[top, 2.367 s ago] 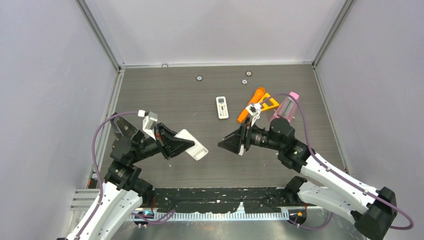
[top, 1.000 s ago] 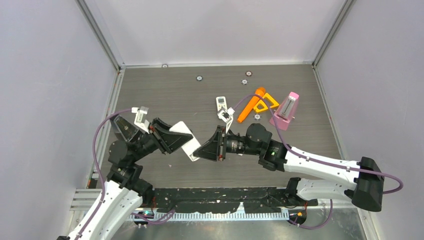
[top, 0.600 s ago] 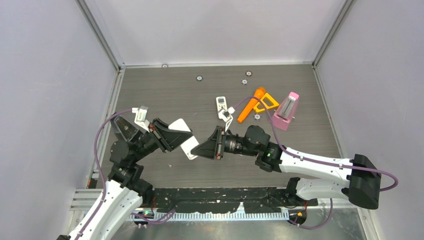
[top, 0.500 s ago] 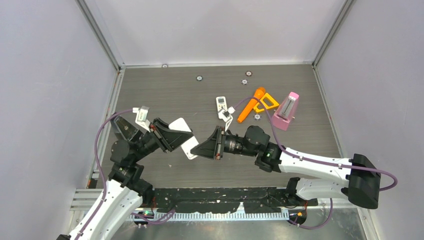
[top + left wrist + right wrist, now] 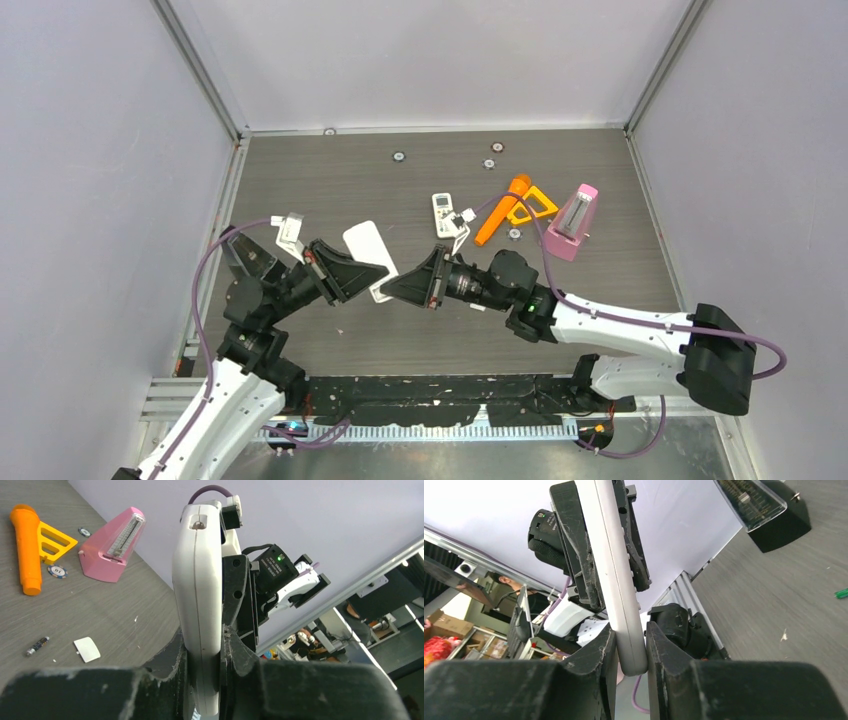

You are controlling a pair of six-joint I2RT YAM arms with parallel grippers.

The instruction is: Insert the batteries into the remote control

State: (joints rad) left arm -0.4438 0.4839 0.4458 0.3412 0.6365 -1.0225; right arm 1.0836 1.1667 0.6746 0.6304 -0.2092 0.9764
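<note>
The white remote control (image 5: 366,250) is lifted off the table, clamped from both sides. My left gripper (image 5: 348,272) is shut on its middle and my right gripper (image 5: 408,284) on its near end. In the left wrist view the remote (image 5: 199,595) stands edge-on between my left gripper's (image 5: 202,642) jaws. In the right wrist view its near end (image 5: 611,580) is pinched by my right gripper (image 5: 630,637). One dark battery with silvery ends (image 5: 37,646) lies on the table beside a small white cover (image 5: 87,649). A green battery (image 5: 841,593) lies at the right edge of the right wrist view.
A smaller white remote with a screen (image 5: 443,213) lies at mid-table. To its right are an orange microphone (image 5: 503,208) on a yellow stand, a pink metronome (image 5: 571,222) and scattered round chips (image 5: 398,156). Grey walls enclose the table on three sides.
The left jaws have closed tight on the remote. The remote, held by both grippers, has swung toward the far side, and the right arm has followed it slightly left.
</note>
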